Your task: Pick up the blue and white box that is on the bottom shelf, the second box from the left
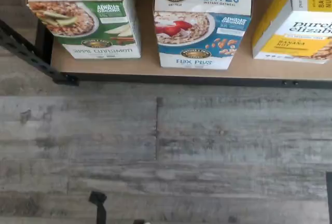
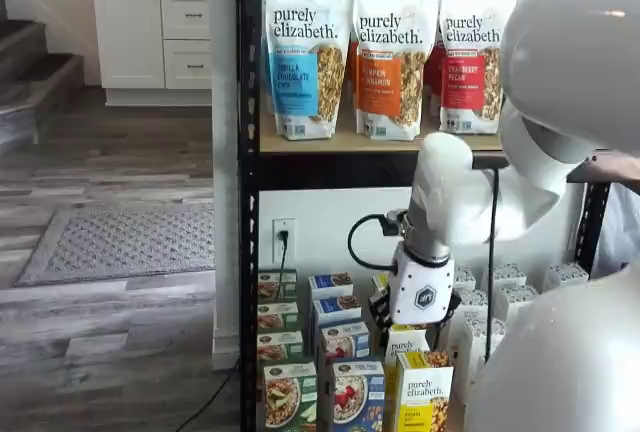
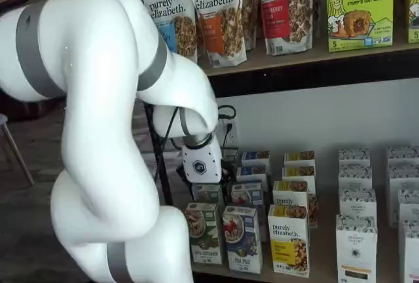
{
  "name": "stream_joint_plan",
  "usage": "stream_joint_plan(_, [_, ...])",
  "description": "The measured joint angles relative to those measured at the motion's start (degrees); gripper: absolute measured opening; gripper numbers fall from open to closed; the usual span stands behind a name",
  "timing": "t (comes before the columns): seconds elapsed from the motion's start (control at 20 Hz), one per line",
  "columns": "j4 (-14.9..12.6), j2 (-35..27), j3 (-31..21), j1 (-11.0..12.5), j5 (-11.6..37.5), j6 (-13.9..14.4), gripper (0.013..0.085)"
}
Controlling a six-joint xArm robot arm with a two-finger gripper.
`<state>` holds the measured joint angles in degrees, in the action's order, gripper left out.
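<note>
Standing on tan bottom shelf (image 1: 145, 66), blue and white box (image 1: 201, 22); grey plank floor (image 1: 155, 146) below; jaws' state cannot tell.

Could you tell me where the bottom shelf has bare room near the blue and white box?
Bare strip along the bottom shelf front edge, plus narrow gaps flanking the blue and white box, toward the green-and-white carton and the yellow carton. Behind, rows stand crowded.

On the bottom shelf (image 1: 145, 68), the blue and white box (image 1: 201, 24) stands between two other cartons.
</note>
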<state>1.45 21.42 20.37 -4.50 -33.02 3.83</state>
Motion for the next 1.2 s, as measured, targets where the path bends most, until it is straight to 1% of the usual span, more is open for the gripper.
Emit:
stream_joint_plan(0.2, [-0.3, -3.5, -0.1, 0.3, 3.8, -0.1, 0.0850])
stream_joint_plan(0.3, [-0.3, -5.9, 0.0, 0.8, 6.2, -0.6, 0.0850])
stream_joint_plan(0.4, [1.4, -7.8, 0.1, 1.2, 8.2, -2.6, 0.0850])
stream_joint_plan(0.55, [2.7, -10.9, 1.0, 1.7, 9.8, -4.5, 0.0850])
stream_joint_plan(0.6, [3.6, -12.2, 1.5, 1.9, 10.2, -5.5, 0.0850])
stream_joint_plan(0.75, [7.8, -15.8, 3.2, 2.1, 10.8, -9.6, 0.0850])
stream_joint_plan(0.85, [9.5, -17.7, 4.5, 2.0, 11.0, -11.1, 0.0850])
stream_joint_plan(0.95, [10.4, -19.8, 5.8, 1.8, 11.4, -11.8, 0.0850])
stream_joint_plan(1.2, [10.6, -24.4, 9.3, 0.9, 12.3, -11.2, 0.0850])
